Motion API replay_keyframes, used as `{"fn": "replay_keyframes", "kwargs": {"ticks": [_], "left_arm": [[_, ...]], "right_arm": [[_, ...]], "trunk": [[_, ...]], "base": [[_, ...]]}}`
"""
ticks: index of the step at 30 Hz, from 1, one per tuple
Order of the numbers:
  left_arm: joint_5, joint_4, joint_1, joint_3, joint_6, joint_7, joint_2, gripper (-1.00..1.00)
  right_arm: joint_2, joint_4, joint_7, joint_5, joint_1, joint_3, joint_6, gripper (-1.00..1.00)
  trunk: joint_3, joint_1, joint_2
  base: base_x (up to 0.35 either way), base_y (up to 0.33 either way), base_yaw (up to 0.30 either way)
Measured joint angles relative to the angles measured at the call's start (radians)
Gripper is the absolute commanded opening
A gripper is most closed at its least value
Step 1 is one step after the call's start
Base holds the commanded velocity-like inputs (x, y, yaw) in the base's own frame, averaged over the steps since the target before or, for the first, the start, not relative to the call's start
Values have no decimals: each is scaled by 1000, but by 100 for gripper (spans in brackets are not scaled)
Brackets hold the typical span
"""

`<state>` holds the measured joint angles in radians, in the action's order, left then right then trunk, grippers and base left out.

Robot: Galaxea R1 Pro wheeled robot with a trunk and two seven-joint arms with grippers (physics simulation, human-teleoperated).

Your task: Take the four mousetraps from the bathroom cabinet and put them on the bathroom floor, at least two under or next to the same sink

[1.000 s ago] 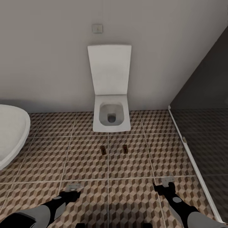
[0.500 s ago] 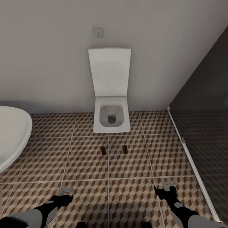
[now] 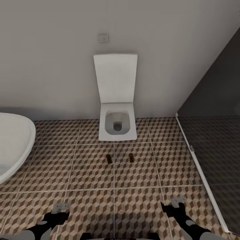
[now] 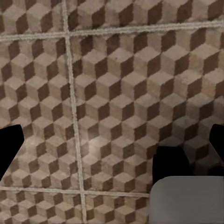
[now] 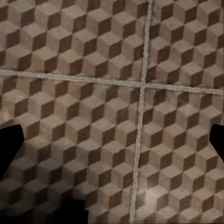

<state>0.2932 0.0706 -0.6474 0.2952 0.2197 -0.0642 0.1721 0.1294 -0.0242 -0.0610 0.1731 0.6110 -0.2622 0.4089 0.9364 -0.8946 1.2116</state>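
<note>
Two tiny dark-brown mousetraps (image 3: 108, 158) (image 3: 131, 157) lie side by side on cube-patterned floor tiles (image 3: 86, 166), just near of white square toilet (image 3: 117, 125). Left gripper (image 3: 60, 209) and right gripper (image 3: 177, 203): fingers apart, empty.

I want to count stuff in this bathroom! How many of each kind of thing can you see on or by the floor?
Mousetraps: 2 (left mousetrap, right mousetrap)
Toilet: 1
Bathtub: 1
Total: 4
</note>
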Motion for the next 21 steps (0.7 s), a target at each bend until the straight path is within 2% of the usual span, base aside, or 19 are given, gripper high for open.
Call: {"fn": "replay_keyframes", "kwargs": {"ticks": [4, 6, 9, 13, 16, 19, 21], "left_arm": [[0, 0, 31, 1, 23, -1, -3, 100], [-1, 1, 58, 2, 29, -1, -10, 100], [-1, 1, 74, 2, 34, 0, -20, 100], [-1, 1, 86, 2, 60, 1, -29, 100], [-1, 0, 91, 2, 79, 2, -48, 100], [-2, 0, 94, 3, 87, 3, -80, 100], [-2, 0, 94, 2, 89, 4, -93, 100]], "right_arm": [[-5, 1, -6, 37, -18, -1, 0, 100], [-25, 1, -3, 46, -38, -2, 1, 100], [-47, 2, 2, 48, -57, -1, 2, 100], [-60, 2, 17, 50, -75, 1, 9, 100], [-64, 2, 34, 51, -81, 3, 13, 100], [-67, 2, 47, 51, -85, 4, 15, 100], [-67, 2, 49, 52, -87, 4, 15, 100]], "trunk": [[-13, 15, -28], [-19, 23, -42], [-28, 35, -63], [-41, 50, -91], [-50, 61, -112], [-60, 73, -133], [-66, 81, -147]], "base": [[0, 0, 0], [0, 0, 0], [0, 0, 0], [0, 0, 0], [0, 0, 0], [0, 0, 0], [0, 0, 0]]}}
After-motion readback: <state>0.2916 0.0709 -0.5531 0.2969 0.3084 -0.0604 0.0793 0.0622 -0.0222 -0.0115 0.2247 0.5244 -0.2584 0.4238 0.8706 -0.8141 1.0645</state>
